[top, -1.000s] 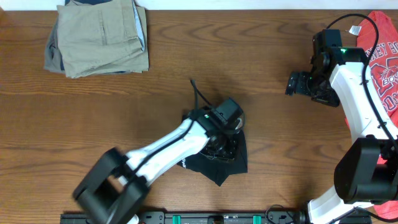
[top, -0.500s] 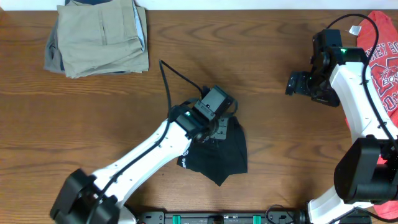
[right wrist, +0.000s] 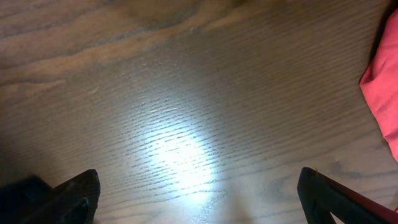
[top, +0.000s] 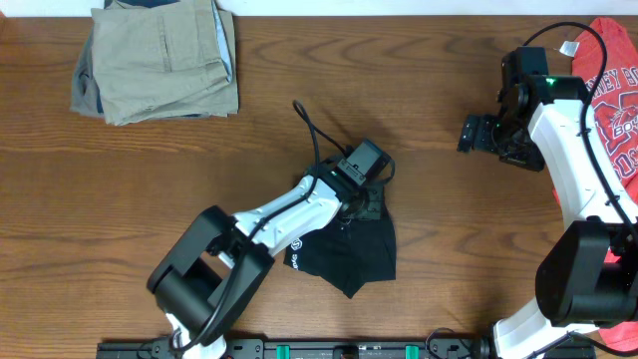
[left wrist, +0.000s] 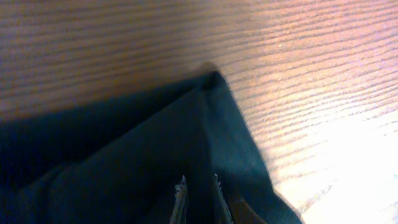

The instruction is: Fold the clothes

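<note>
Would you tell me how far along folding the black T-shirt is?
Done: the black T-shirt lies folded into a compact bundle. In hand: the left hand sits at its top corner, fingers nearly together; a pinch is unclear. Left: perhaps final tidying; the right hand hangs open.

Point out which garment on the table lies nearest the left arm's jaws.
The black T-shirt, folded in the middle of the table, right under those jaws. The red T-shirt lies at the right edge, the khaki trousers at the far left.

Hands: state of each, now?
Left hand: fingers close together on the black T-shirt; grip cannot be told.
Right hand: open, empty.
</note>
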`<act>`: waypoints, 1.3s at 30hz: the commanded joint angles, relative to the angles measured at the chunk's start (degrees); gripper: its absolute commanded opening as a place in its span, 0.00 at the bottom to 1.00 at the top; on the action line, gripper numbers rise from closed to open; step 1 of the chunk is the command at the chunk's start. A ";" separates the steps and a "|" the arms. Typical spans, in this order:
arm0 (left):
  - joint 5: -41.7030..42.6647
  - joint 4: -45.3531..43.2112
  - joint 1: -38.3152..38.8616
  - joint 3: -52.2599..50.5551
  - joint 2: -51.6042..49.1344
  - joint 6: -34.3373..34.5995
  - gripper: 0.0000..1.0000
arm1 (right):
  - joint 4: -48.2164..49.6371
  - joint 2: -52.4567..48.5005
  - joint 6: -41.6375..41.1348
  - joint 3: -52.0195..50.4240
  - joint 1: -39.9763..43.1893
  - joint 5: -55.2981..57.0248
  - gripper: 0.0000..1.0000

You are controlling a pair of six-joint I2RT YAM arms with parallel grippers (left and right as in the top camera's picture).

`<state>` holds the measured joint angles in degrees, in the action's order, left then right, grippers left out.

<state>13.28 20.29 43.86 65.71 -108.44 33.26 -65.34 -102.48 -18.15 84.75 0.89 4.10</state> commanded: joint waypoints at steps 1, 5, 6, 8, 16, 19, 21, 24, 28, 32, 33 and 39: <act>4.31 -0.72 -0.17 0.09 -1.42 0.48 0.17 | -0.02 1.01 0.85 0.59 -0.15 0.17 0.99; 4.31 -0.74 -0.13 0.11 -1.55 0.48 0.17 | -0.02 1.01 0.85 0.59 -0.15 0.17 0.99; 4.35 -0.74 -0.13 0.11 -1.49 0.48 0.17 | -0.02 1.01 0.85 0.59 -0.15 0.17 0.99; 7.13 -1.20 -0.13 0.22 -1.11 -0.61 0.17 | -0.02 1.01 0.85 0.59 -0.15 0.17 0.99; 17.51 0.66 -0.15 2.64 7.06 -10.40 0.25 | -0.02 1.01 0.85 0.59 -0.15 0.17 0.99; 17.49 4.26 -0.68 2.67 12.87 -11.87 0.43 | -0.02 1.01 0.85 0.59 -0.15 0.17 0.99; 17.33 6.93 -1.70 2.67 16.46 -12.92 0.60 | -0.02 1.01 0.85 0.59 -0.15 0.17 0.99; 16.26 12.59 -5.14 2.67 22.64 -14.62 0.90 | -0.02 1.01 0.85 0.59 -0.15 0.17 0.99; 7.89 21.64 -13.07 2.67 29.86 -14.60 0.98 | -0.02 1.01 0.85 0.59 -0.15 0.17 0.99; -0.57 28.74 -20.94 2.67 34.18 -14.60 0.98 | -0.02 1.01 0.85 0.59 -0.15 0.17 0.99; -1.88 30.32 -22.60 2.67 34.73 -14.60 0.98 | 0.00 1.01 0.85 0.59 -0.15 0.17 0.99; -3.87 33.20 -27.93 0.85 33.46 -17.59 0.98 | -0.02 1.01 0.85 0.59 -0.15 0.17 0.99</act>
<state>12.27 53.19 16.99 67.61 -73.97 18.50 -65.32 -102.48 -18.15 84.75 0.89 4.10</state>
